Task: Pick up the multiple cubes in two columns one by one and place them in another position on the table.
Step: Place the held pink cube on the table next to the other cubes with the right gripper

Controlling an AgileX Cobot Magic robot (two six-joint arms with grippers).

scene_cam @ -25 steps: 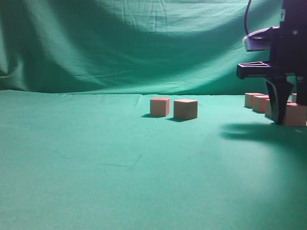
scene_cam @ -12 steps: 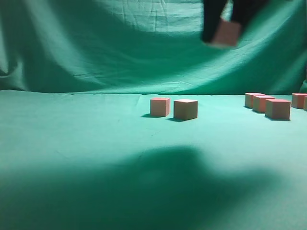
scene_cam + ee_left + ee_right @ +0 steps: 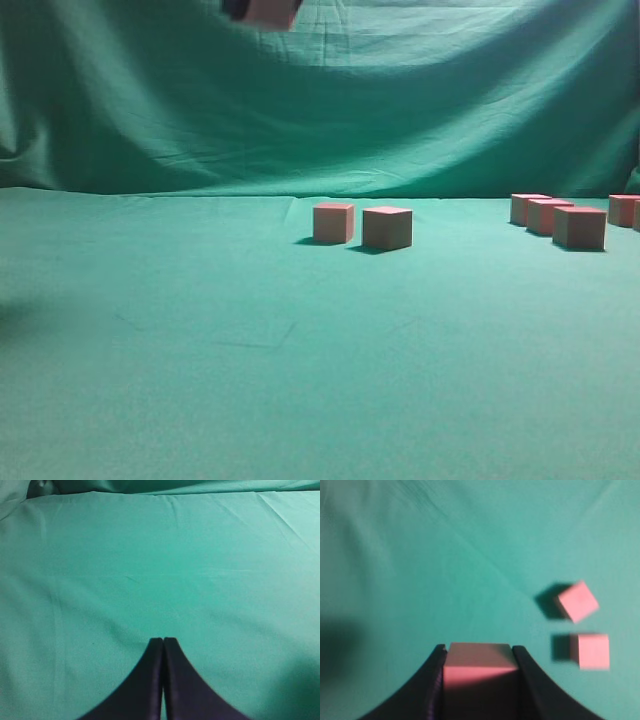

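So the black right gripper [image 3: 477,652] is clamped on one small salmon-pink cube [image 3: 479,665], and it's gone way up and left since a second ago, now barely poking in at the exterior view's top edge. Two pink cubes [image 3: 333,222] sit mid green cloth table [image 3: 200,360]; a cluster of them [image 3: 579,227] waits far right. The left gripper [image 3: 163,641] is fully closed, empty.

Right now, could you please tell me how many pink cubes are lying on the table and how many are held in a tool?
Pink cubes lying on the table: 6
Pink cube held in the right tool: 1
Total: 7 (another may be cut off at the exterior view's right edge)
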